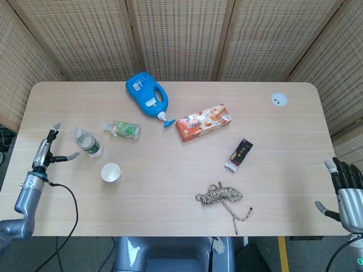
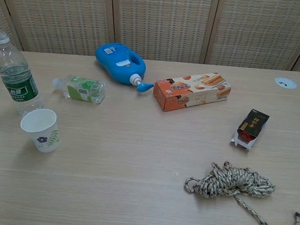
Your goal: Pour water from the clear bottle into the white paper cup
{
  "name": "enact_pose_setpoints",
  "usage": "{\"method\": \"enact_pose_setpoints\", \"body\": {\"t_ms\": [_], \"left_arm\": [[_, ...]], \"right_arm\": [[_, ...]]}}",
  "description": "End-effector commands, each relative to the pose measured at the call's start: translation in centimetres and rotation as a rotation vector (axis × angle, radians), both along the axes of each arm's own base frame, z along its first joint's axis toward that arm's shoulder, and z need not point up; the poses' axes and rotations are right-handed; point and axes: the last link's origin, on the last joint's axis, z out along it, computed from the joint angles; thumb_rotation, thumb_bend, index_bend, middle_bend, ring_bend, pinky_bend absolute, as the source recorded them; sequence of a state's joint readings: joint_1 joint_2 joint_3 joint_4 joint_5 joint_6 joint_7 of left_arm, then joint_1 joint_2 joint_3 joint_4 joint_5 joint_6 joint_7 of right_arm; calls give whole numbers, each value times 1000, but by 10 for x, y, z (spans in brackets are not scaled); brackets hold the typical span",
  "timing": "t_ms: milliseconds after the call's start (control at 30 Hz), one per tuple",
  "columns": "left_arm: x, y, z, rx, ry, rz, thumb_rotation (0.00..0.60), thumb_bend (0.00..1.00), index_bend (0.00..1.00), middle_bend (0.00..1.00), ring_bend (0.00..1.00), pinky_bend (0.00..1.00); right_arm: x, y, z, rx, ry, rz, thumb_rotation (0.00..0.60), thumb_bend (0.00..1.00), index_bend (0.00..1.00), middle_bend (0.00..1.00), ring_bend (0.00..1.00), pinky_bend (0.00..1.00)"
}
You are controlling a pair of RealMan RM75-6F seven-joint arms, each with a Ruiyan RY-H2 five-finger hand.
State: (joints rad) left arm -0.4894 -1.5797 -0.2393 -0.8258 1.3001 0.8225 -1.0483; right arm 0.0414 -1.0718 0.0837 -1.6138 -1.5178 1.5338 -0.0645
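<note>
**Clear bottle just off left hand, not yet gripped**

Left hand fingers apart, empty, beside clear bottle. Bottle upright, axis vertical, cap on. White paper cup just front-right of bottle. Right hand well apart from bottle at desk edge, spread. Chest view shows only a left fingertip.

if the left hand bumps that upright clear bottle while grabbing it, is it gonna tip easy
Probably fairly easily: the clear bottle stands tall on a narrow base, so a knock near its cap could topple it. It looks only partly full, so it is likely light. If it falls toward the white paper cup close in front, that cup may tip too. The left hand is open beside it.
</note>
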Motion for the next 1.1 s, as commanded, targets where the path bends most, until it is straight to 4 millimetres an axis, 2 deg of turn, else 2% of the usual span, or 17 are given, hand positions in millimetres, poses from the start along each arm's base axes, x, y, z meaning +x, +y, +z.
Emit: {"method": "enact_pose_setpoints", "body": {"t_ms": [33, 400, 833, 933, 967, 1000, 1100], "left_arm": [[8, 9, -10, -9, -23, -9, 600, 26, 0, 0, 0, 0], [27, 28, -49, -54, -68, -22, 600, 16, 0, 0, 0, 0], [41, 33, -71, -10, -143, -46, 600, 16, 5, 0, 0, 0], [42, 35, -74, -15, -162, -29, 600, 34, 158, 103, 1, 4], [43, 37, -74, -11, -172, -21, 600, 54, 279, 189, 18, 23], [43, 38, -75, -7, -180, -17, 600, 89, 392, 274, 54, 55], [45, 39, -75, 20, -194, -12, 600, 209, 560, 409, 175, 162]], "right_arm": [[-1, -2, -1, 2, 4, -7, 600, 0, 0, 0, 0, 0], [-7, -9, -2, -5, 10, -44, 600, 0, 0, 0, 0, 0], [-12, -13, -1, -10, 5, -65, 600, 0, 0, 0, 0, 0], [-12, -13, 0, -11, 3, -65, 600, 0, 0, 0, 0, 0], [-12, -13, 0, -11, 2, -65, 600, 0, 0, 0, 0, 0], [-12, -13, 0, -12, 1, -65, 600, 0, 0, 0, 0, 0], [-12, -12, 1, -12, -2, -63, 600, 0, 0, 0, 0, 0]]}}
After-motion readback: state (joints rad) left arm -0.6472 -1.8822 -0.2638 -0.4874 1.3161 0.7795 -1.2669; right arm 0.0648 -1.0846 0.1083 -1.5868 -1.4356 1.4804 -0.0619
